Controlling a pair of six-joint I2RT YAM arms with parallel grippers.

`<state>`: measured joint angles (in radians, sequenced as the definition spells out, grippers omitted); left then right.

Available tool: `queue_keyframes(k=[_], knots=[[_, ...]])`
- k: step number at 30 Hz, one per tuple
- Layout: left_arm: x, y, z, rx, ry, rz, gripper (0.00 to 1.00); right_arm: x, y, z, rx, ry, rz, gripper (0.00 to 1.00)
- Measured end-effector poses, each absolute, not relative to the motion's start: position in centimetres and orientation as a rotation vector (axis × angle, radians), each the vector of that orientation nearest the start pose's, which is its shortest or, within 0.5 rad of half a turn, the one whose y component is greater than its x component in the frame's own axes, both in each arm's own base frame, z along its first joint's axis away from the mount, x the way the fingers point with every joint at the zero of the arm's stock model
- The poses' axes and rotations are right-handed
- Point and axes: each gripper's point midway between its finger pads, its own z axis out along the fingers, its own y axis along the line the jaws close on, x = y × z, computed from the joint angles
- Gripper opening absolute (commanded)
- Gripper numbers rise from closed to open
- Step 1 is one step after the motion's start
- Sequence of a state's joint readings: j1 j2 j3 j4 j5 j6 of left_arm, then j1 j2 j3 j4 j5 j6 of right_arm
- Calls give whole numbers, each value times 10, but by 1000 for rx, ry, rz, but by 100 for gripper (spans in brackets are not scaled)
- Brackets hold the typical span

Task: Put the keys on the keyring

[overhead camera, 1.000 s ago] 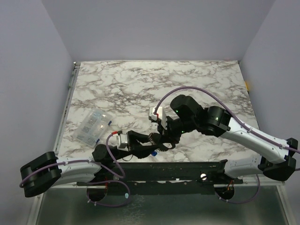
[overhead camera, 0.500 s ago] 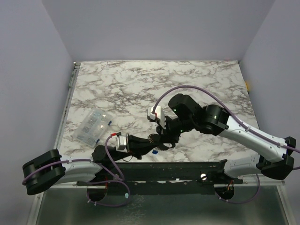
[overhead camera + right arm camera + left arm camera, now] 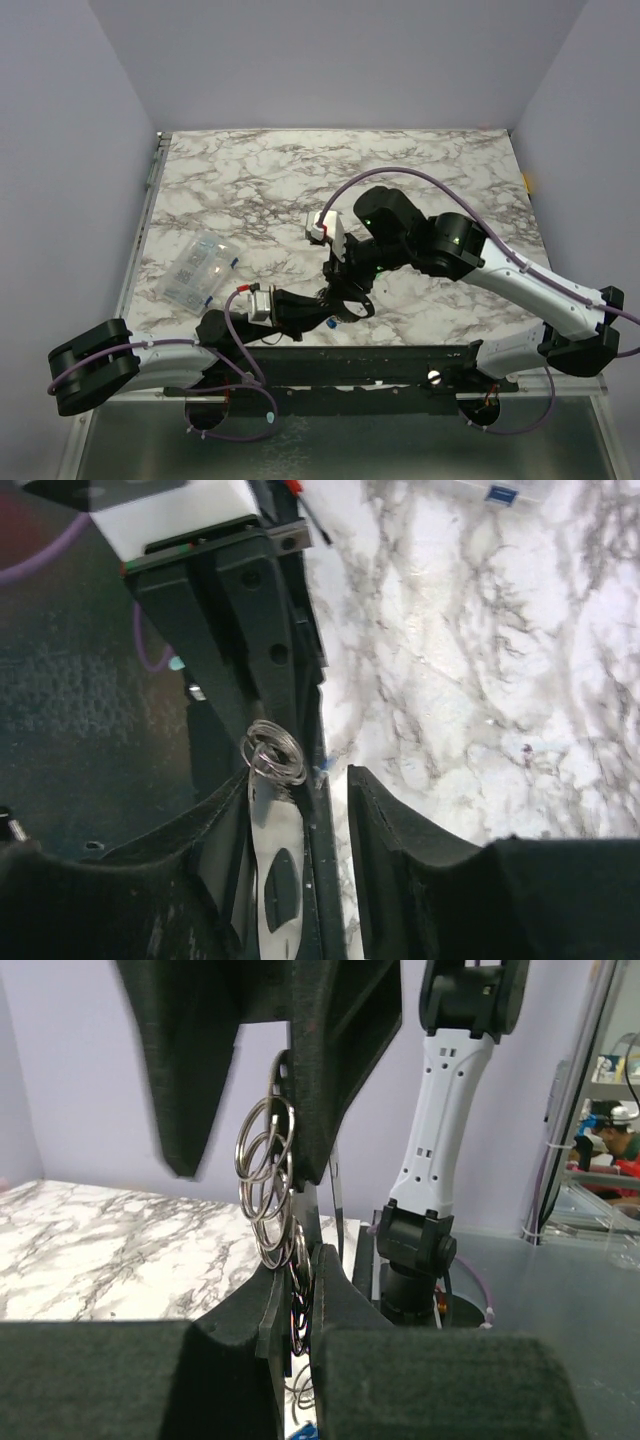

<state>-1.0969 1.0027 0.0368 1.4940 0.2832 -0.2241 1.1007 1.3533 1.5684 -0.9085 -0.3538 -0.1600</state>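
The keyring is a flat silvery oval plate (image 3: 275, 850) with a bunch of wire rings (image 3: 272, 755) on its end. My left gripper (image 3: 295, 1290) is shut on the lower rings (image 3: 268, 1175), high over the table's near edge (image 3: 330, 305). My right gripper (image 3: 315, 860) stands over it with jaws apart. The plate lies against its left finger (image 3: 215, 840), and marble shows beside the right finger. A bit of the blue key (image 3: 328, 325) shows under the grippers, and also in the right wrist view (image 3: 320, 771). The mint green key is hidden.
A clear plastic box with small blue latches (image 3: 200, 268) lies at the left of the marble table (image 3: 420, 170). The table's dark front rail (image 3: 400, 355) runs just below the grippers. Both arms cross at the near middle.
My right arm has swung left and away, its wrist now further up the table above the left gripper. The left gripper has closed on the rings, almost in place.
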Motion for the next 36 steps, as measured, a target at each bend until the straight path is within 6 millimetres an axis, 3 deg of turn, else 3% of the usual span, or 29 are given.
queue_keyframes(k=[3, 7, 27, 36], knots=[[85, -288, 253, 724, 913, -1323, 0, 110, 338, 295, -1563, 1801, 881, 21], [87, -288, 252, 719, 919, -1314, 0, 106, 342, 293, -1580, 1805, 892, 16], [92, -287, 254, 707, 915, -1282, 0, 105, 344, 296, -1598, 1825, 899, 15], [93, -287, 253, 709, 917, -1273, 0, 106, 344, 297, -1598, 1815, 892, 5]])
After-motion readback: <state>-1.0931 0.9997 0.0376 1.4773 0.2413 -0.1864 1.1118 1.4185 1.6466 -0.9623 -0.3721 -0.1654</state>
